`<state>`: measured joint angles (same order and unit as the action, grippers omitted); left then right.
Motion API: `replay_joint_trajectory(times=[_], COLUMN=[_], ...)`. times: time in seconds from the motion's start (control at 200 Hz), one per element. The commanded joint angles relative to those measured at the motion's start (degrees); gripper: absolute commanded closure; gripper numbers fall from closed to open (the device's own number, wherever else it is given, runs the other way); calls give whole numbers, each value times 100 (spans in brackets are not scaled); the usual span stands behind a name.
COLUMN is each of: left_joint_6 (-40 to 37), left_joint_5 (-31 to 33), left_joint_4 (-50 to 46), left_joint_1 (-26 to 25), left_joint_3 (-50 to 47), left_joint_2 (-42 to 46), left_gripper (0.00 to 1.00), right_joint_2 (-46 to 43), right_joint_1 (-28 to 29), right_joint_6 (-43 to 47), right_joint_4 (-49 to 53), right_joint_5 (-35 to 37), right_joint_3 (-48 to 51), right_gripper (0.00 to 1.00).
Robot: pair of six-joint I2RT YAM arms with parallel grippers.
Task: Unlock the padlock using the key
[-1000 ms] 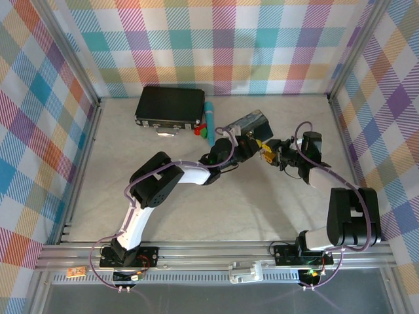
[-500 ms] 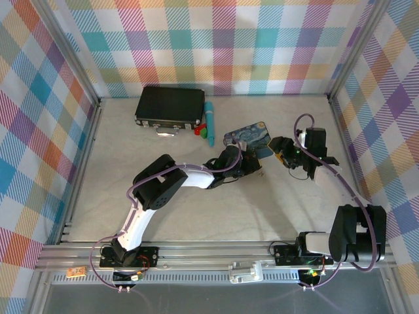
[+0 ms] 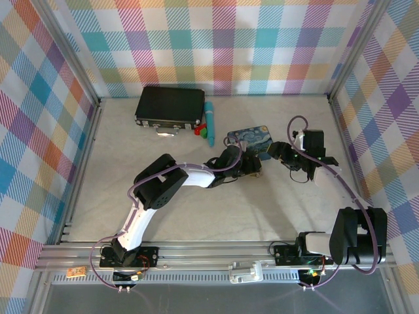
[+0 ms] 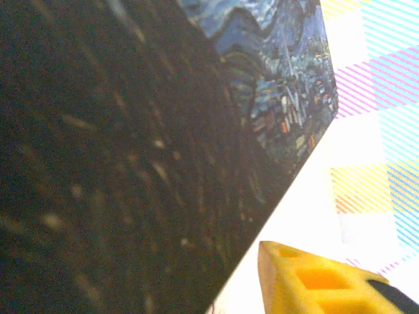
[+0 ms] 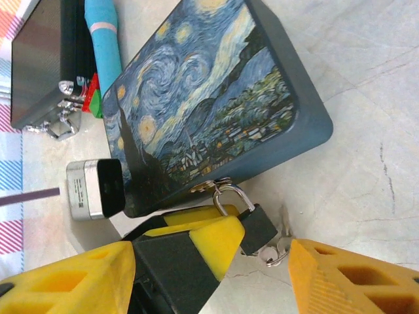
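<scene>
Blue tin (image 5: 209, 111) is shut, padlock (image 5: 252, 226) on its latch (image 5: 211, 187), right claw (image 5: 209, 256) wide open and empty, left claw (image 3: 251, 167) can't tell.

This is a robot test cell in a lab, not a home or a shop. A pale table (image 3: 196, 216) is boxed in on three sides by walls (image 3: 222, 39) of bright plaid cloth, stretched on bare aluminium posts (image 3: 72, 55). A slotted metal rail (image 3: 216, 256) runs along the near edge. Bolted to it are the left arm (image 3: 134, 222) and the right arm (image 3: 350, 226), with purple cables (image 3: 298, 118) looped along them.
</scene>
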<state>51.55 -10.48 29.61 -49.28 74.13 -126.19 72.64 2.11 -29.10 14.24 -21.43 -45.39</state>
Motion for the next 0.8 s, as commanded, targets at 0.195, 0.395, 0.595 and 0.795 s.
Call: replay_joint_trajectory(times=[0.195, 0.395, 0.595, 0.795], left_joint_6=[408, 640, 662, 632], left_joint_5=[-175, -231, 60, 160], left_joint_4=[-28, 268, 163, -20], left_joint_1=[266, 576, 964, 1248], left_joint_3=[-553, -1615, -2512, -2568], left_joint_2=[597, 1503, 2516, 2721], left_gripper=[41, 39, 39, 39], right_joint_2=[38, 584, 1330, 2013], right_joint_1=[705, 1741, 2395, 2858], right_joint_6=[934, 1531, 1670, 1610], right_joint_4=[366, 1039, 1516, 1885], right_joint_5=[764, 1872, 2613, 3677], right_joint_3=[-176, -619, -1081, -1492], right_gripper=[38, 39, 46, 50])
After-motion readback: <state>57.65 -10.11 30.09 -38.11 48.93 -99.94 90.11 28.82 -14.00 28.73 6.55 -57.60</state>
